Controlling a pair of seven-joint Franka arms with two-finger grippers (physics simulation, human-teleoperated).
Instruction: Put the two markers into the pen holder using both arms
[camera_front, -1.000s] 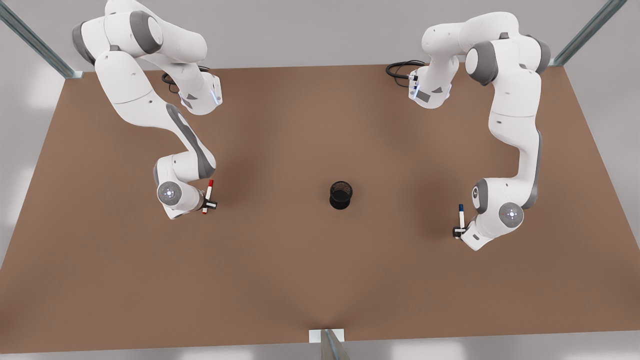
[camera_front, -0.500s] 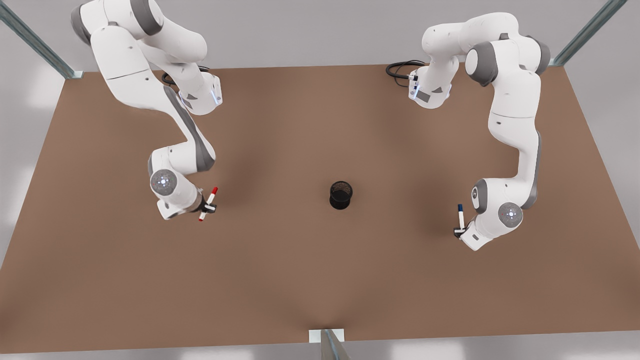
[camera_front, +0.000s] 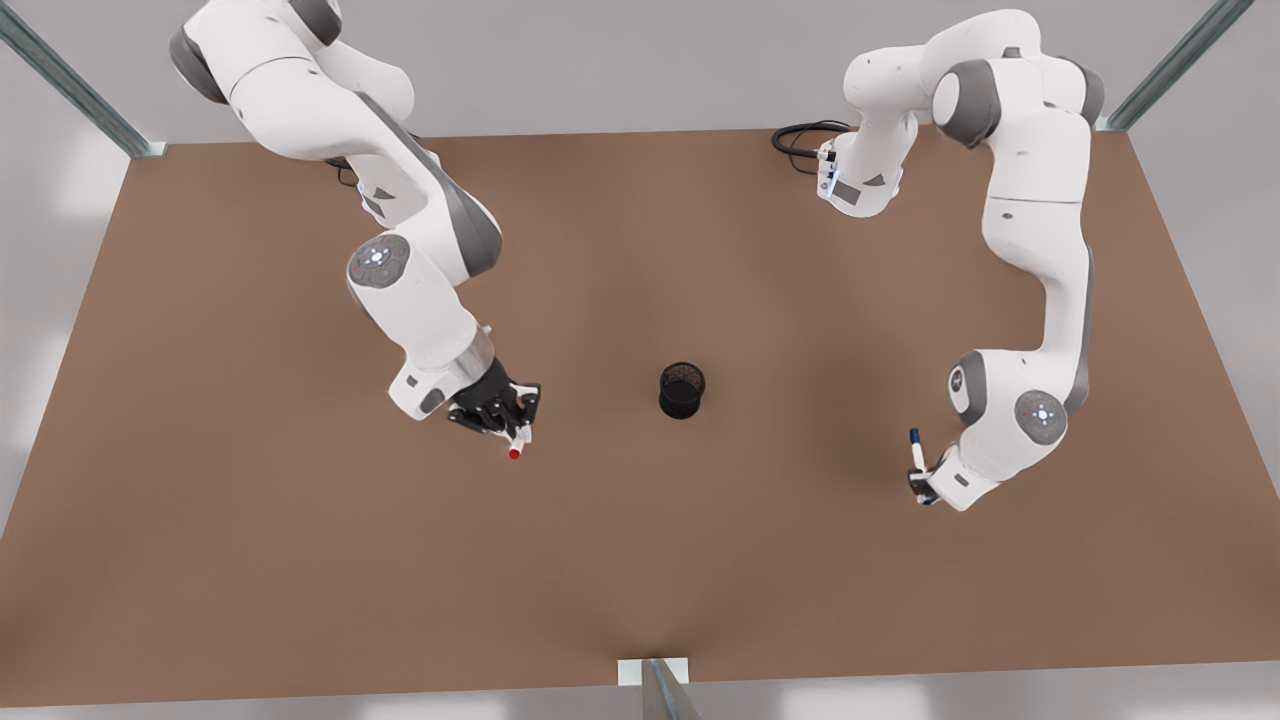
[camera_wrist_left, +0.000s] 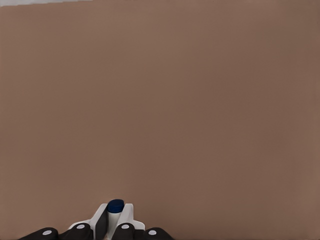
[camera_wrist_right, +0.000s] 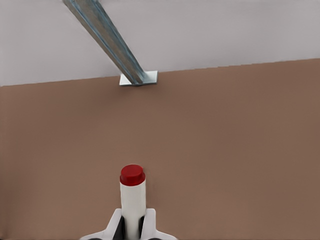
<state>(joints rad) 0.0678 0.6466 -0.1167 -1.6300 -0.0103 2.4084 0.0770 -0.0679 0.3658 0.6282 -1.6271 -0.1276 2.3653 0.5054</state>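
Observation:
The black mesh pen holder stands upright at the table's middle. On the front view's left, my right gripper is shut on the red marker, whose red end points toward the table's front edge; the same marker sticks out between the fingers in the right wrist view. This gripper sits a short way off the holder on that side. On the front view's right, my left gripper is shut on the blue-capped marker, well away from the holder. The blue cap pokes out of the left gripper.
The brown table is bare around the holder. A metal strut with its bracket meets the front edge at the middle, and the same bracket lies ahead of the red marker. Black cables lie near the back edge.
My right arm swung toward the holder and turned the red marker so its red end faces the front edge. My left arm shifted slightly toward the front with the blue marker.

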